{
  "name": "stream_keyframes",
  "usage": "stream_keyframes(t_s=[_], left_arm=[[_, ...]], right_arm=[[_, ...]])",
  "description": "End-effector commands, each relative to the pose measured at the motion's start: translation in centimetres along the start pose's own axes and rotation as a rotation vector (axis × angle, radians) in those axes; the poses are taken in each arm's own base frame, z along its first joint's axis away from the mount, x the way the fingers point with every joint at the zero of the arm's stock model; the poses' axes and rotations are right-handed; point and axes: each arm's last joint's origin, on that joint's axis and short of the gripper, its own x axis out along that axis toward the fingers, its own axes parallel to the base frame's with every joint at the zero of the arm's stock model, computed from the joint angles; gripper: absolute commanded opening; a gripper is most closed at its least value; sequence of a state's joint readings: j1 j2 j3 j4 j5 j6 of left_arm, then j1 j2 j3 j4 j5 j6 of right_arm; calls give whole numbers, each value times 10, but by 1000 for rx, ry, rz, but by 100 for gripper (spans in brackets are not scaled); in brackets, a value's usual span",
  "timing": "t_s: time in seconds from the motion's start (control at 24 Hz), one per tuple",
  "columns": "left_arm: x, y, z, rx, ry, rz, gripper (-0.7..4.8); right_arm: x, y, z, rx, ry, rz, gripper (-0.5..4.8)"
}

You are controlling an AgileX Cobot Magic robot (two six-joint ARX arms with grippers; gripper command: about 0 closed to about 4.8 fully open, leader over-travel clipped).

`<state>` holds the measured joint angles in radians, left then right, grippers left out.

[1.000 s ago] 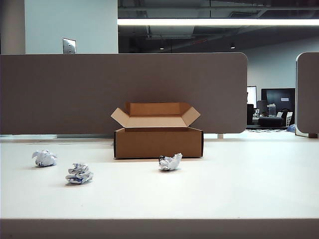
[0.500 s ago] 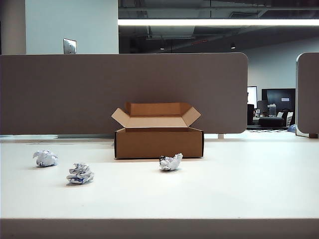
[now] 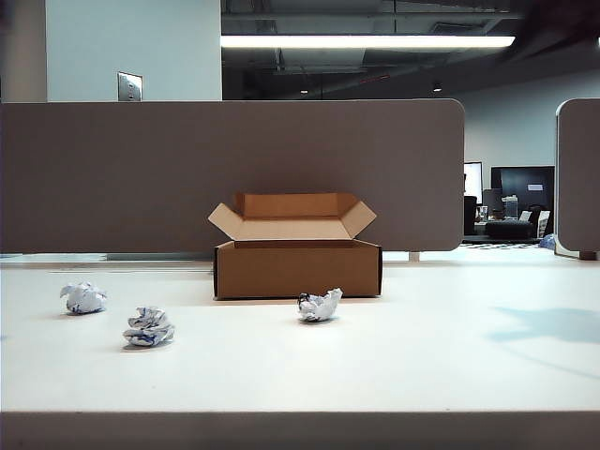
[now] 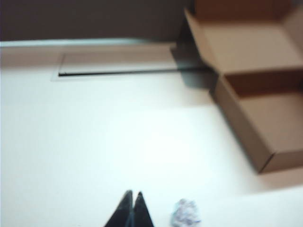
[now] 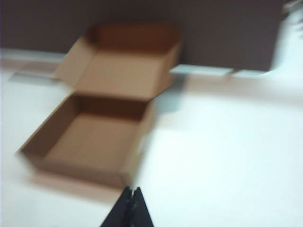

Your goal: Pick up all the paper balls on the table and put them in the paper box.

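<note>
Both grippers are closed and hold nothing: the left gripper [image 4: 133,198] shows its two dark fingers pressed together above the worktop [image 4: 94,142], and the right gripper [image 5: 132,195] shows the same. Just beside the left gripper, on the side toward the box, lies one paper ball [image 4: 186,213]; the open paper box [image 4: 265,127] stands farther ahead on that side, its bottom bare. Ahead of the right gripper, to the other side, the same paper box [image 5: 94,142] sits near, with its front corner closest to the fingertips. Only the right gripper appears in the exterior view, where the paper box [image 3: 297,267] stands at the middle against the grey divider panel [image 3: 234,169]. Three paper balls remain on the worktop [image 3: 422,375]: one [image 3: 320,306] just in front of the box, and two [image 3: 148,326] [image 3: 83,298] well apart from it to the left. Compared with a second ago, a dark blur has entered the upper right corner and a shadow [image 3: 548,325] has fallen across the right of the worktop, which suggests the arms have only now begun to advance. No ball has been collected; the fingers would have to part before any grasp.
</note>
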<state>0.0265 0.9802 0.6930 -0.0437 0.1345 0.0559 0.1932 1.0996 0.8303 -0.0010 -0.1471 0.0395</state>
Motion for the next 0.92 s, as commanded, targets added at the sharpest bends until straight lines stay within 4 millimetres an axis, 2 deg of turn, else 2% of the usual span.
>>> stream_keyframes(t_s=[0.04,0.33,0.46,0.5,0.54,0.58,0.62,0.67,0.71,0.87,0.92], left_arm=[[16,0,-4,78,19,-34,-6],[57,-4,-26,123,128,-196,-6],[74,-2,-30,147,175,-216,-1],[79,-2,-31,145,181,-217,19],[86,-1,-31,143,190,-218,66],[91,0,-31,141,197,-218,117],[100,1,-29,136,211,-220,207],[105,1,-28,132,218,-221,233],[111,2,-27,125,232,-223,247],[131,3,-27,68,292,-252,247],[137,4,-30,40,324,-269,247]], right_arm=[[28,11,0,-29,64,103,-9],[89,44,-15,-94,197,223,-9],[106,61,-23,-119,237,266,-9],[110,64,-25,-124,251,276,-8],[114,69,-28,-138,263,287,17],[118,73,-31,-149,272,300,86],[122,79,-35,-153,289,315,234],[123,82,-38,-155,297,321,291],[125,85,-40,-159,306,329,333],[129,95,-49,-173,333,319,352],[131,100,-54,-148,351,284,420]])
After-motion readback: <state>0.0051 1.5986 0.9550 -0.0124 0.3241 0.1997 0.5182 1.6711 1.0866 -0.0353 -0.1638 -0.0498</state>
